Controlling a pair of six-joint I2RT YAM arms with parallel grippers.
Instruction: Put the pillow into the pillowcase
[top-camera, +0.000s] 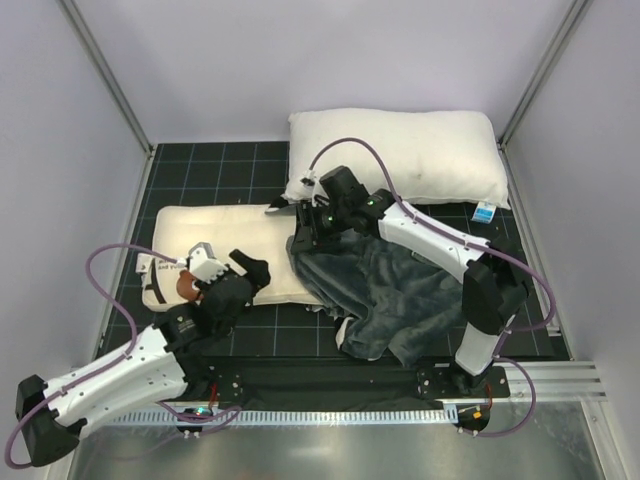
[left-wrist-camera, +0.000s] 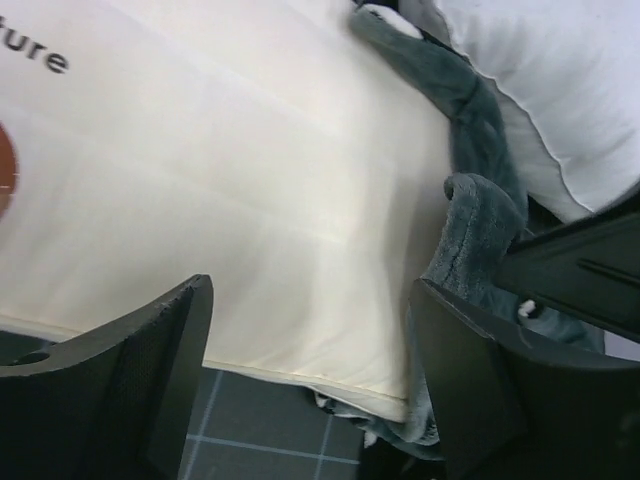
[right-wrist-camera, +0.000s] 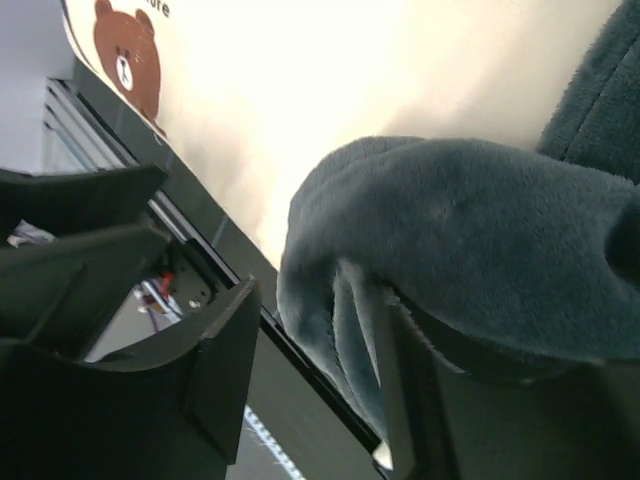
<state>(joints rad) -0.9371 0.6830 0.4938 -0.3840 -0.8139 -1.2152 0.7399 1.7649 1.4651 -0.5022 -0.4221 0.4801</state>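
Observation:
The cream pillow (top-camera: 225, 240) lies flat at the left middle, its bear face (right-wrist-camera: 128, 55) at the near-left end. Its right end meets the crumpled dark grey pillowcase (top-camera: 400, 290), and grey fabric shows both under and over that corner in the left wrist view (left-wrist-camera: 480, 230). My left gripper (top-camera: 255, 272) is open, with its fingers spread above the pillow's near edge (left-wrist-camera: 250, 180). My right gripper (top-camera: 305, 232) is at the pillowcase's upper left edge. It is open (right-wrist-camera: 320, 310), with a fold of the grey pillowcase (right-wrist-camera: 470, 230) draped over one finger.
A larger plain white pillow (top-camera: 400, 150) lies at the back, touching the pillowcase's far edge. A small blue-and-white tag (top-camera: 485, 212) lies at the right. The black gridded mat (top-camera: 200, 180) ends at a metal rail (top-camera: 350, 415) in front, and white walls stand close on both sides.

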